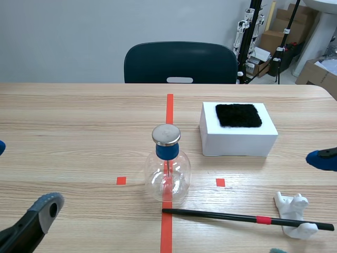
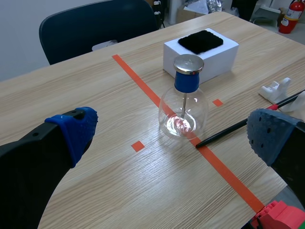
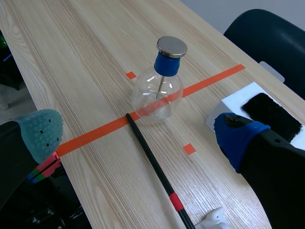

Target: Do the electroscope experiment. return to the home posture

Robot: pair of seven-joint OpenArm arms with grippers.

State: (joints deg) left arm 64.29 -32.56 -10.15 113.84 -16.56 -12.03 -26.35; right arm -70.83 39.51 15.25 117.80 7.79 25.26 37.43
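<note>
The electroscope, a clear glass flask (image 1: 167, 176) with a blue collar and a flat metal cap (image 1: 166, 134), stands on the orange-red tape line mid-table. In front of it lies a black rod (image 1: 231, 216) with a red band, its right end resting on a small white stand (image 1: 291, 206). A white box (image 1: 237, 138) topped with a black fur patch (image 1: 238, 115) sits behind and to the right. My left gripper (image 2: 169, 131) is open, low at the near left, well short of the flask. At the near right, my right gripper (image 3: 139, 136) is also open and holds nothing.
A dark chair (image 1: 180, 62) is pushed against the table's far edge. Cardboard boxes and stands (image 1: 284, 31) fill the room's back right. Bare wood (image 1: 68, 137) lies left of the flask.
</note>
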